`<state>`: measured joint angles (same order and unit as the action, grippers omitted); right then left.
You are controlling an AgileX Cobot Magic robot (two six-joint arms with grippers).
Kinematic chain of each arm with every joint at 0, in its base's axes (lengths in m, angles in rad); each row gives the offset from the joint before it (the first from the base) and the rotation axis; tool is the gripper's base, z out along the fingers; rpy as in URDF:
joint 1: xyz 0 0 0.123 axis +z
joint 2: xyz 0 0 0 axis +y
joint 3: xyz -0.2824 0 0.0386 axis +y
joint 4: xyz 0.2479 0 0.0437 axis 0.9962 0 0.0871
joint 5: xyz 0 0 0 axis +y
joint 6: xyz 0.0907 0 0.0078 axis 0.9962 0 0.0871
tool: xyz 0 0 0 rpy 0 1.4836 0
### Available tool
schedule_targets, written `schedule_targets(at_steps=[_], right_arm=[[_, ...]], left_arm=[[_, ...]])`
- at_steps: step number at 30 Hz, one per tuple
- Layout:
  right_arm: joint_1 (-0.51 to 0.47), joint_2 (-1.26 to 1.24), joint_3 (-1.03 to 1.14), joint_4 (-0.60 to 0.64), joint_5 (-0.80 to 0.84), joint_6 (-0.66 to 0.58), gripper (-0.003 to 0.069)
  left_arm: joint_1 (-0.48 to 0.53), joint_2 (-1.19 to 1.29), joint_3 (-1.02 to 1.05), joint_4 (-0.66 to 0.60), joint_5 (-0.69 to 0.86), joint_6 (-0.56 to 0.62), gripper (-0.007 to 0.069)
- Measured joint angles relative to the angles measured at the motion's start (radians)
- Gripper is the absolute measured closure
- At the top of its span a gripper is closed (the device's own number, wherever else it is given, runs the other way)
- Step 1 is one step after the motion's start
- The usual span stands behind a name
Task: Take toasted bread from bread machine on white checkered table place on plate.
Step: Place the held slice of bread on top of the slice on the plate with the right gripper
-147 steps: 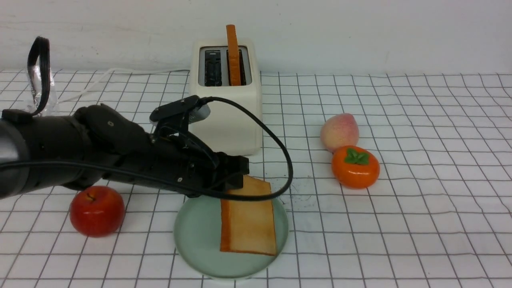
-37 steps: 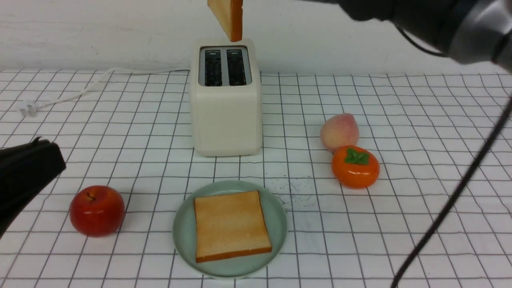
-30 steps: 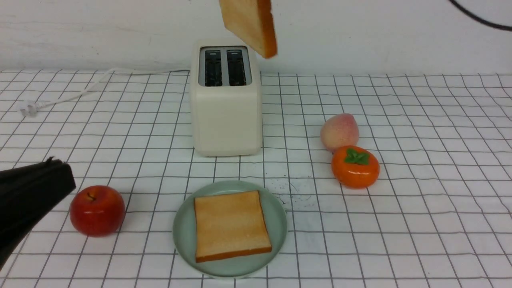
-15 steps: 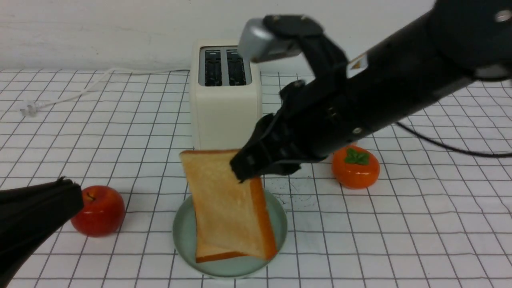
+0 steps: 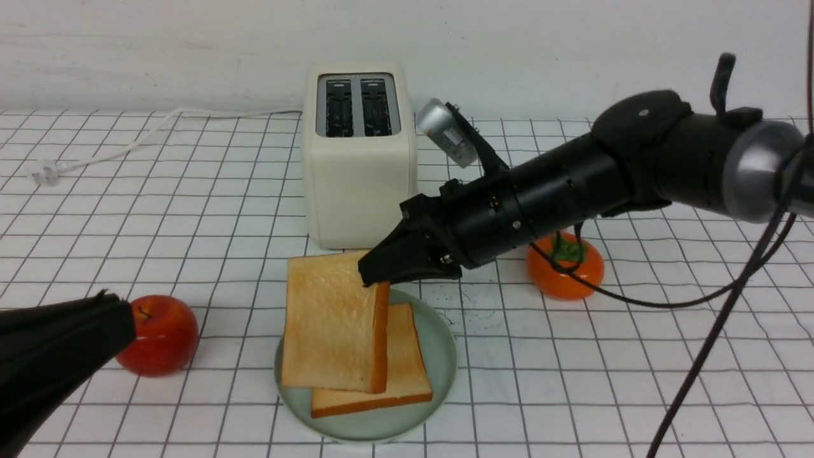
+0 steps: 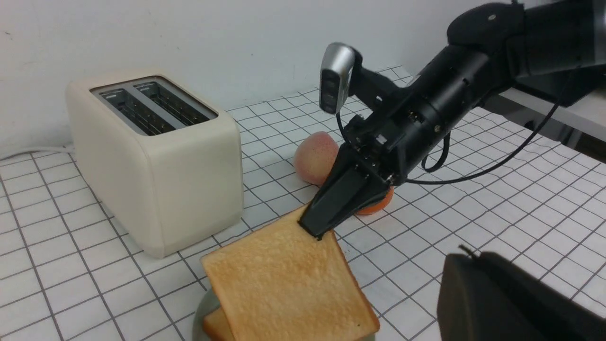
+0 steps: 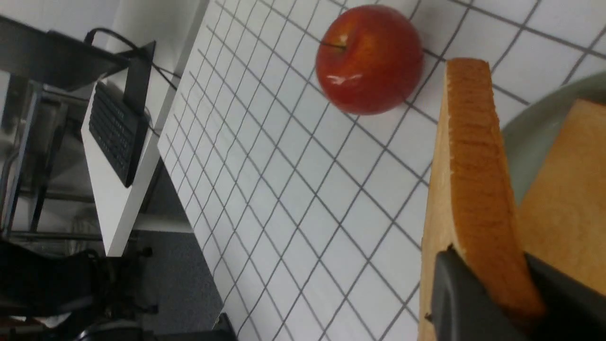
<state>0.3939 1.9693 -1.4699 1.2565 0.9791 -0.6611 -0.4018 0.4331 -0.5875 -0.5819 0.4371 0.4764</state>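
My right gripper (image 5: 375,270) is shut on the upper corner of one slice of toasted bread (image 5: 331,324). That slice is tilted, its lower edge hanging just above the second slice (image 5: 410,372), which lies flat on the mint-green plate (image 5: 442,343). In the right wrist view the fingers clamp the slice's crust edge (image 7: 473,156) over the plate (image 7: 530,142). The bread machine (image 5: 359,159) stands behind the plate, both slots empty. My left gripper (image 5: 121,318) is shut and empty, raised at the left; it also shows in the left wrist view (image 6: 461,258).
A red apple (image 5: 159,343) lies left of the plate. An orange persimmon (image 5: 566,273) sits right of the plate, partly behind my right arm; a peach (image 6: 315,156) lies beside it. The toaster's white cord (image 5: 127,149) runs off to the back left.
My right gripper carried the second slice from above the toaster down over the plate, holding it just above the first slice. My left gripper moved up and left, away from the plate.
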Motion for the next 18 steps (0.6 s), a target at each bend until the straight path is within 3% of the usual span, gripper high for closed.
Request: schedule_targets(at_steps=[7, 15, 18], right_arm=[[-0.006, 0.053, 0.000, -0.039, -0.051, 0.017, 0.0538], [-0.020, 0.049, 0.000, -0.211, -0.078, 0.107, 0.0214], [-0.033, 0.013, 0.000, -0.291, -0.079, 0.170, 0.0182]], left_arm=[[0.000, 0.000, 0.000, 0.000, 0.000, 0.000, 0.0638], [0.000, 0.000, 0.000, 0.000, 0.001, 0.000, 0.0638], [0.000, 0.000, 0.000, 0.000, 0.001, 0.000, 0.0638]])
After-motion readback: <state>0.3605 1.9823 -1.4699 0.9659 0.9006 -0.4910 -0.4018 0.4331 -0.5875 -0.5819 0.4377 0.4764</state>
